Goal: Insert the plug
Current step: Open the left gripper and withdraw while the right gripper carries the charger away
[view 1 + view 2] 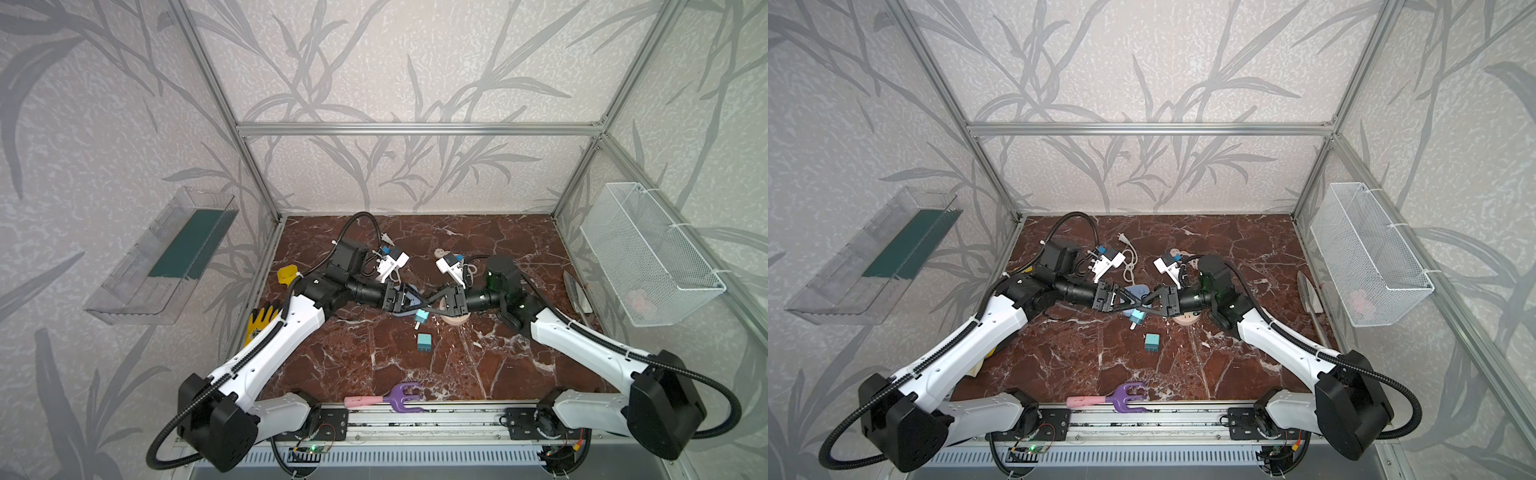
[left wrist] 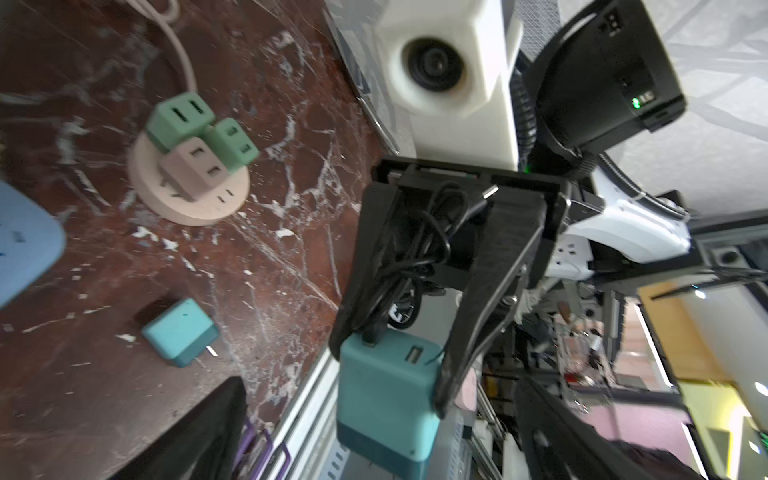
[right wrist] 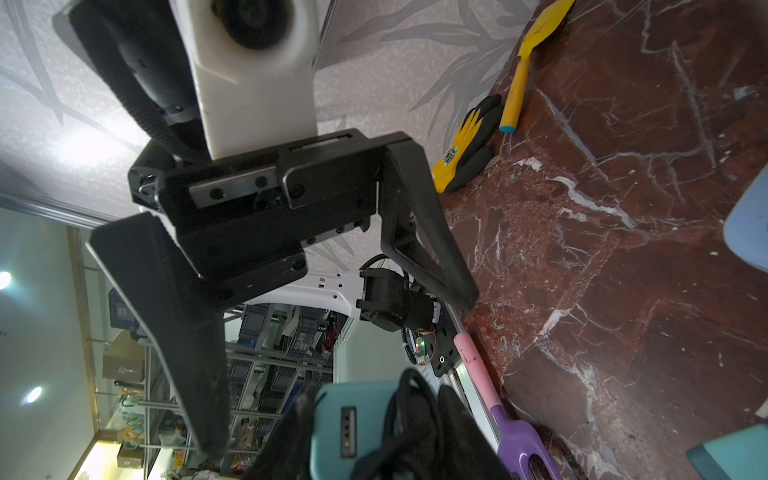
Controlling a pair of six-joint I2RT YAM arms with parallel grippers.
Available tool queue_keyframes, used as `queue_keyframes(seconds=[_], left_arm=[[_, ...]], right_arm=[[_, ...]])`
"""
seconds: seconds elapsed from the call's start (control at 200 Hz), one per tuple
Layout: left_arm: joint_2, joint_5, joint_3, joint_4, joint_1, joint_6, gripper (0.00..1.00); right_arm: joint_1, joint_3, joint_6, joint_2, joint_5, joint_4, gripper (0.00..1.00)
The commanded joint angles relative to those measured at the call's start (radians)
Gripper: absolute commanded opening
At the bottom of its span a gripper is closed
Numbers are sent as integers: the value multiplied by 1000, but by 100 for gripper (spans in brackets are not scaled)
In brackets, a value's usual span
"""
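The plug [image 1: 422,316] is a teal charger cube hanging above the marble table [image 1: 353,353] mid-scene, prongs toward the front. My right gripper [image 3: 374,411] is shut on the plug [image 3: 336,424], with a bundled black cable [image 2: 415,249] caught between its fingers. My left gripper [image 1: 415,303] faces it with its jaws spread wide on either side of the plug [image 2: 386,395], and its fingers do not touch the plug. A round beige socket base [image 2: 189,195] carrying green and pinkish adapter cubes sits on the table just under the right gripper [image 1: 426,309].
A second teal charger [image 1: 424,344] lies on the table in front. A blue power strip [image 1: 405,291] sits behind the grippers. A purple-and-pink rake [image 1: 386,400] lies at the front edge, a yellow glove [image 1: 262,322] and a yellow trowel [image 1: 287,275] at the left, and a wire basket [image 1: 652,257] hangs on the right wall.
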Motion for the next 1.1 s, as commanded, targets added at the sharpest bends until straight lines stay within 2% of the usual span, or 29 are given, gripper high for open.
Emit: queue_keyframes(seconds=[0.0, 0.08, 0.15, 0.275, 0.37, 0.505, 0.63, 0.765, 1.095], left_arm=[[-9, -319, 19, -188, 26, 82, 99], [-12, -447, -24, -144, 45, -12, 99], [24, -479, -19, -156, 81, -85, 99], [53, -607, 26, -233, 94, -90, 99], [-11, -704, -39, -165, 97, -131, 99], [-107, -778, -93, -123, 116, -149, 96], [-143, -845, -101, -156, 117, -142, 89], [-196, -863, -166, -109, 117, -161, 88], [-259, -866, -279, -22, 117, -230, 85]], right_arm=[[1, 55, -104, -34, 109, -147, 0], [4, 70, -133, -44, 191, -198, 0], [13, 103, -174, -43, 268, -266, 0], [60, 186, -264, -17, 463, -409, 0], [124, 243, -314, 19, 662, -471, 0], [242, 298, -379, 97, 1038, -474, 0], [297, 335, -377, 194, 1240, -401, 0], [317, 336, -383, 298, 1319, -245, 0], [354, 430, -369, 519, 1447, -126, 0]])
